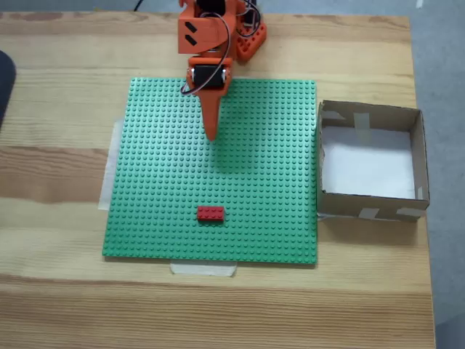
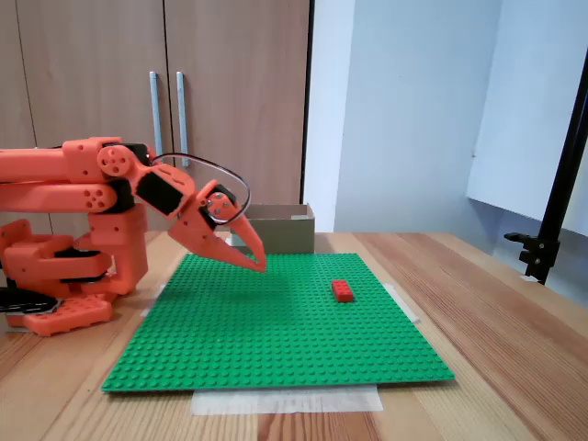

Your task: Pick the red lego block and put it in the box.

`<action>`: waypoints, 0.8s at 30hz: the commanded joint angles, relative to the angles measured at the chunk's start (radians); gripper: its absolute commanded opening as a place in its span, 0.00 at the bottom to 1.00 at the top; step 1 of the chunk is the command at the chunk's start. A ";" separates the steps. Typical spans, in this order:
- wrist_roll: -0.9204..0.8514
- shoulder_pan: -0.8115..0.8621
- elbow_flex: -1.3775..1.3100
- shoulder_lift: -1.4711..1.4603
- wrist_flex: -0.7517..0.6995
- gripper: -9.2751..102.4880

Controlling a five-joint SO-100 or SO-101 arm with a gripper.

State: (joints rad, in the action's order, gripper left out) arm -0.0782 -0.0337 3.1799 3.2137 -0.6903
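Observation:
The red lego block (image 1: 211,214) lies flat on the green studded baseplate (image 1: 276,145), near its front edge in a fixed view; from the side it is the red lego block (image 2: 343,290) right of the arm. My orange gripper (image 1: 211,134) hangs above the baseplate's back half, well short of the block, and nothing is between its fingers. From the side my gripper (image 2: 258,265) points down and to the right with its fingers together, shut. The box (image 1: 418,156), brown cardboard with a white floor, stands right of the baseplate and holds nothing.
The arm's orange base (image 1: 247,36) sits at the table's back edge. Pale tape (image 1: 203,269) holds the baseplate to the wooden table (image 1: 58,305). A black stand (image 2: 551,220) rises at the right of the side view, with cupboard doors behind.

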 commanded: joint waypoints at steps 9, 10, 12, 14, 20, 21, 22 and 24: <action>0.006 0.009 0.026 -0.003 0.025 0.08; 0.008 0.009 0.026 -0.006 0.028 0.08; 0.008 0.012 0.025 -0.006 0.029 0.08; 0.015 0.014 0.015 -0.008 0.029 0.08; 0.012 0.015 -0.037 -0.034 0.026 0.08; 0.009 0.017 -0.048 -0.043 0.028 0.08; 0.005 0.017 -0.058 -0.052 0.028 0.08; 0.003 0.017 -0.089 -0.078 0.031 0.08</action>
State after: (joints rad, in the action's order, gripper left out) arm -0.0690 -0.0138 3.1263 3.1631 -0.6750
